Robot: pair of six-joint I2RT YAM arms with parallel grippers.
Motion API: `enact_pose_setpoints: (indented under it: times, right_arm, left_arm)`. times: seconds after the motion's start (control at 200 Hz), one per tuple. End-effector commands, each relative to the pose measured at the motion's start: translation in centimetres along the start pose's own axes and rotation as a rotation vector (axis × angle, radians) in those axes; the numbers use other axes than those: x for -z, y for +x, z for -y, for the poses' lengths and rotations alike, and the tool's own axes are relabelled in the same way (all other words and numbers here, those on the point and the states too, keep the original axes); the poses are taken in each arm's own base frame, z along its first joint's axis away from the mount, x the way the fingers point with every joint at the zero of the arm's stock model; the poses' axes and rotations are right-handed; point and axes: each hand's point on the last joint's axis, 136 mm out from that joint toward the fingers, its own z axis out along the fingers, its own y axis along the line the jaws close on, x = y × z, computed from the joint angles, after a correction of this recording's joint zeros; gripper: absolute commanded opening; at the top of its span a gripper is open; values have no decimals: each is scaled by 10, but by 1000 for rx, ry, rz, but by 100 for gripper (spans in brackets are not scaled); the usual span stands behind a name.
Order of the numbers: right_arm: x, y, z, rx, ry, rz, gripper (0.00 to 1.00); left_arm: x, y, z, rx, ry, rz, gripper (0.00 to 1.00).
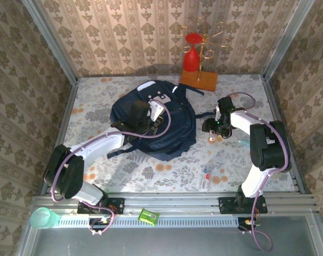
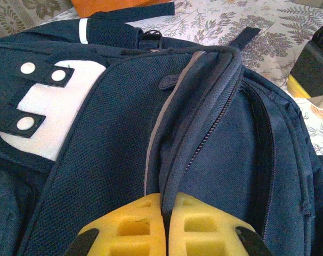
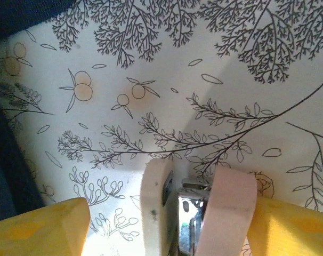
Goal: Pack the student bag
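A robot test cell dressed as a home: damask wallpaper panels [image 1: 151, 37] in metal framing [image 1: 52, 42], floral tablecloth [image 1: 167, 170], aluminium rail [image 1: 177, 204] along the near edge.

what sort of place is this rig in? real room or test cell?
Likely a test cell dressed as a home room: patterned wallpaper panels set in bare metal framing, a floral tablecloth as the work surface, and a metal mounting rail along its near edge.

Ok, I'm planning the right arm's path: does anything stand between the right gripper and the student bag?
Nothing visible does. Bare tablecloth lies between the right gripper and the right side of the student bag.
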Motion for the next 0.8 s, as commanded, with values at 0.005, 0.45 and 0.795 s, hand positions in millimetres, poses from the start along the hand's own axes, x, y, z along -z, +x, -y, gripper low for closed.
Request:
enact_pose_setpoints:
  times: [0.005, 0.45, 0.795]
  right_arm:
    - [-2, -1, 17, 5, 141, -5, 67]
    - [74, -17, -33, 65, 2, 226, 31]
    - [128, -10, -232, 83, -611, 429, 34]
  left_arm:
    - [6, -1, -8, 12, -24, 18, 0]
    - [37, -43, -13, 142, 6, 128, 0]
    - [69, -104, -10, 170, 67, 243, 0]
